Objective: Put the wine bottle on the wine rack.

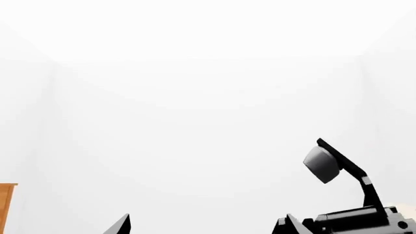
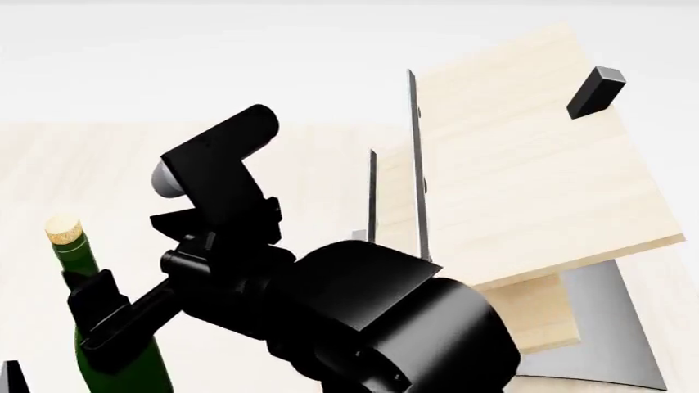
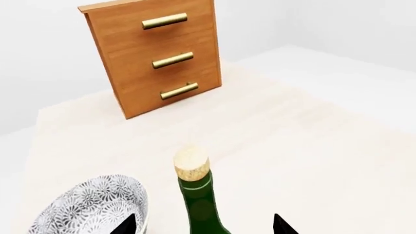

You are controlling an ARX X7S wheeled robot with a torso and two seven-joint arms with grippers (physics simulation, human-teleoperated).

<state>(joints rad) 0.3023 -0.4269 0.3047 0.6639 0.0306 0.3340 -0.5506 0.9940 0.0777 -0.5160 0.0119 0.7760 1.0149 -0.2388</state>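
Note:
The wine bottle [image 3: 198, 195] is dark green with a tan cork [image 3: 191, 163] and stands upright on the pale wood table [image 3: 293, 146]. My right gripper [image 3: 202, 225] is open, with one fingertip on each side of the bottle's shoulder and a gap on both sides. In the head view the bottle [image 2: 110, 360] is at the lower left, with the right arm [image 2: 361, 319] reaching across to it. The wine rack [image 2: 513, 164] stands to the right, made of slanted light boards, a grey base [image 2: 611, 327] and a black peg [image 2: 595, 90]. My left gripper [image 1: 206, 225] is open and empty, facing a white wall.
A brown drawer cabinet [image 3: 156, 53] with brass handles stands at the table's far side. A patterned grey-and-white bowl [image 3: 91, 204] sits close beside the bottle. The right arm's wrist camera [image 1: 322, 163] shows in the left wrist view, and a sliver of the cabinet [image 1: 7, 207] at its edge.

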